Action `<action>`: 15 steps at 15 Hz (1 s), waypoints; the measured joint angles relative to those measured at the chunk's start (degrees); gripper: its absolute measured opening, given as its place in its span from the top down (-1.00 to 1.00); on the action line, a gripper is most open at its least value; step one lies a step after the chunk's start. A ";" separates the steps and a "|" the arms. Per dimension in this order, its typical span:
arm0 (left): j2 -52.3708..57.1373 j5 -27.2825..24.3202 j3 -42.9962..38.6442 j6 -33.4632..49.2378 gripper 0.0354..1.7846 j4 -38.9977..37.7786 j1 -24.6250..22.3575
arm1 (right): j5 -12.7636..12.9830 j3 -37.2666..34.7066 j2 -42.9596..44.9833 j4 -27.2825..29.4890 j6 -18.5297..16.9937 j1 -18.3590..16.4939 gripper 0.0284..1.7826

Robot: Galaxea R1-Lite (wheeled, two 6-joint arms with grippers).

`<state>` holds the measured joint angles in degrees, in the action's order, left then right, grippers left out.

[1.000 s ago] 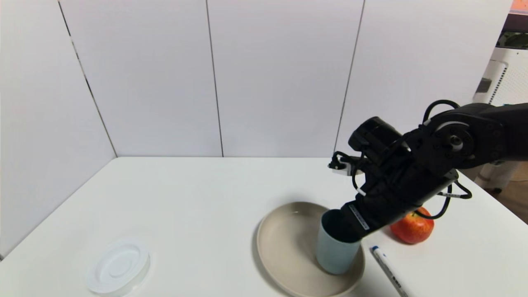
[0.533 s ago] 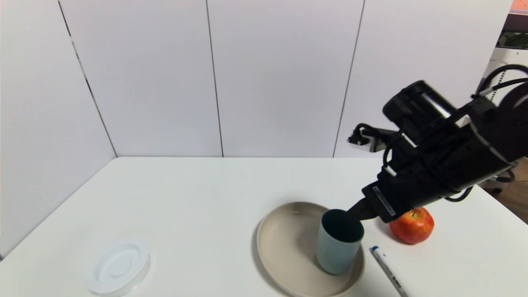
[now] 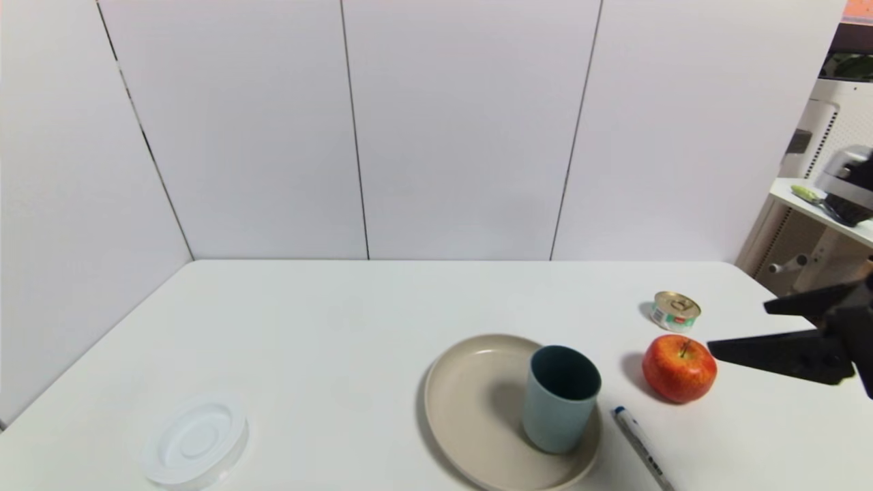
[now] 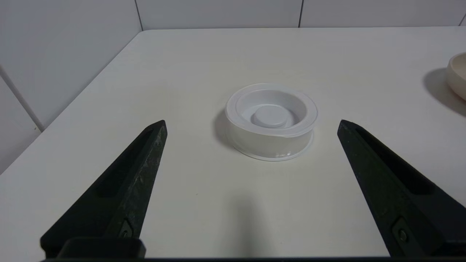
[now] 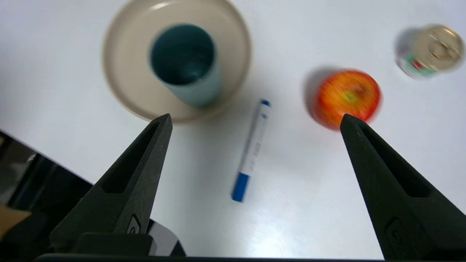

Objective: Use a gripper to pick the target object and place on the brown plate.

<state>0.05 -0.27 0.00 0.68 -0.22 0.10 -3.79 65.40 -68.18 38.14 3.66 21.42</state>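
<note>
The pale blue-grey cup stands upright on the right part of the brown plate; both also show in the right wrist view, the cup on the plate. My right gripper is open and empty at the right edge of the head view, raised beside the apple and well apart from the cup; in its wrist view it looks down on the table. My left gripper is open and empty, parked low near the table's front left, out of the head view.
A red apple and a small gold-lidded can lie right of the plate. A white and blue marker lies by the plate's right rim. A white plastic dish sits front left, before my left gripper.
My right gripper has let go of the cup and pulled back up and to the right, off to the view's edge. The cup stays standing on the plate. The can has come into sight.
</note>
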 joint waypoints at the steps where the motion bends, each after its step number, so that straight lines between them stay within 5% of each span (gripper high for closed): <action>1: 0.00 0.02 0.00 0.00 -0.89 0.00 0.00 | 1.54 -6.03 4.07 -3.08 1.29 -2.38 -0.81; 5: 0.00 0.02 0.00 -0.02 -0.89 0.00 0.00 | 7.09 -34.82 20.80 -23.52 4.50 -10.26 -0.85; 10: 0.00 0.02 0.00 -0.02 -0.89 0.00 0.00 | 9.37 -62.21 42.45 -50.21 6.36 -16.06 -0.88; 12: 0.00 0.00 0.00 -0.02 -0.89 -0.02 0.00 | 9.79 -64.61 48.13 -47.84 6.21 -17.10 -0.89; 15: 0.00 0.02 0.00 -0.02 -0.89 -0.02 0.00 | 5.58 -65.30 54.16 -43.63 5.90 -19.55 -0.90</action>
<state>0.05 -0.24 0.00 0.66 -0.24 0.10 1.79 0.10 -14.02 -5.49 9.56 1.87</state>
